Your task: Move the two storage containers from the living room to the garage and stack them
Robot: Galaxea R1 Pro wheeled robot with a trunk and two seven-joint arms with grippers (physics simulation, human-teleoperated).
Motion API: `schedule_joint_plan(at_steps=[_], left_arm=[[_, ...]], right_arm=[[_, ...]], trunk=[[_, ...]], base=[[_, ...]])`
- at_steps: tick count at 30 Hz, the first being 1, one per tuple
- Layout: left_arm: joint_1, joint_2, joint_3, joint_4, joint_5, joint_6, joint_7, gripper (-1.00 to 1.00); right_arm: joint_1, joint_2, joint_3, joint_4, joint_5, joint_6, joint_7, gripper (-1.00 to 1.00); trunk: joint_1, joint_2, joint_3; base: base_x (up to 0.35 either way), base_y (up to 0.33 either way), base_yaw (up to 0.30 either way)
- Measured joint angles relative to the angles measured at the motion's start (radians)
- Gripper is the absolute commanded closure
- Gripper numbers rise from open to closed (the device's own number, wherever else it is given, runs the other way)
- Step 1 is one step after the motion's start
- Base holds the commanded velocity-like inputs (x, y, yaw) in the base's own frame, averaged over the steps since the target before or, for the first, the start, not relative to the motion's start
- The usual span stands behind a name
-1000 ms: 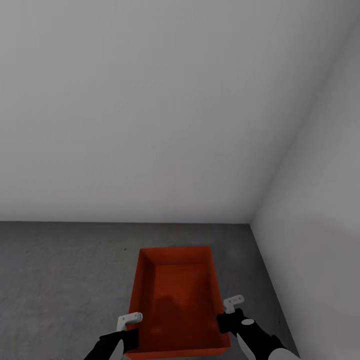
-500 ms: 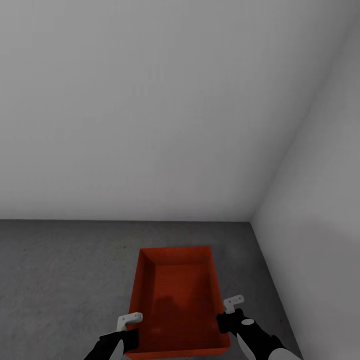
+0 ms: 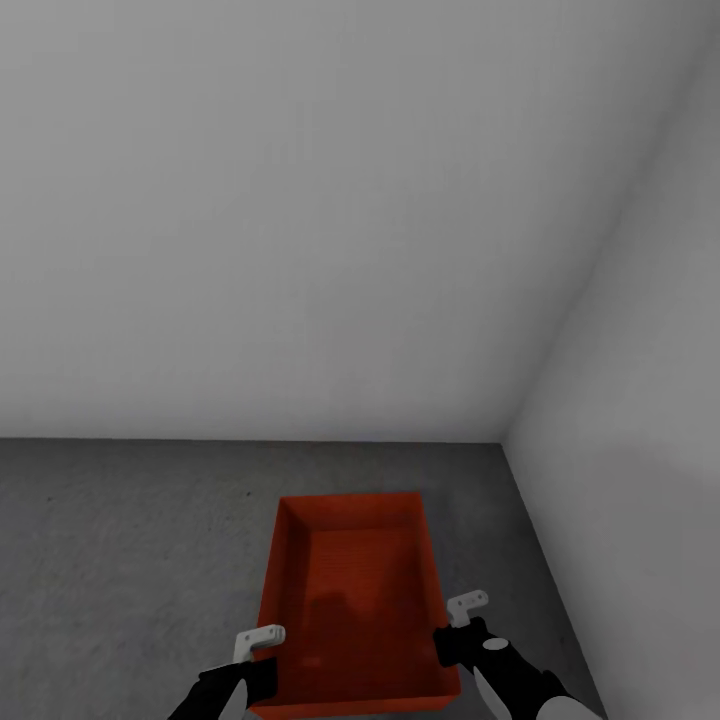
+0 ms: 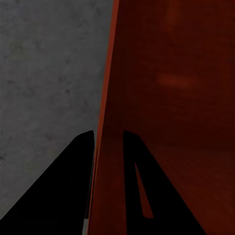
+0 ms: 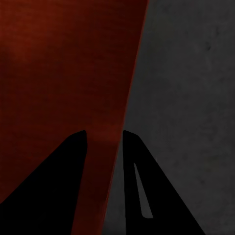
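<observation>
My container's near wall shows just above the head view's bottom edge; whether it touches the floor [image 3: 130, 560], I can't tell.

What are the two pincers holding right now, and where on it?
One red storage container: the left pincer straddles its left side wall, the right pincer its right side wall, near the robot's end.

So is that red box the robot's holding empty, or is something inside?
Empty. The head view looks straight into the open-top storage container and shows only its bare red bottom.
</observation>
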Motion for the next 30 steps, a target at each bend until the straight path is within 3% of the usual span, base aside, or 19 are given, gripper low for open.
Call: schedule_joint_plan(at_steps=[7,23,30], left_arm=[[0.0,0.0,0.001,0.0,0.0,0.0,0.0,1.0],[0.0,0.0,0.001,0.0,-0.001,0.0,0.0,1.0],[0.0,0.0,0.001,0.0,-0.001,0.0,0.0,1.0]], right_arm=[[0.0,0.0,0.0,0.0,0.0,0.0,0.0,1.0],[0.0,0.0,-0.001,0.0,0.001,0.0,0.0,1.0],[0.0,0.0,0.0,0.0,0.001,0.0,0.0,1.0]], trunk=[[0.0,0.0,0.0],[0.061,-0.112,-0.05],[0.061,-0.112,-0.05]], base=[[0.0,0.0,0.0],[0.0,0.0,0.0],[0.0,0.0,0.0]])
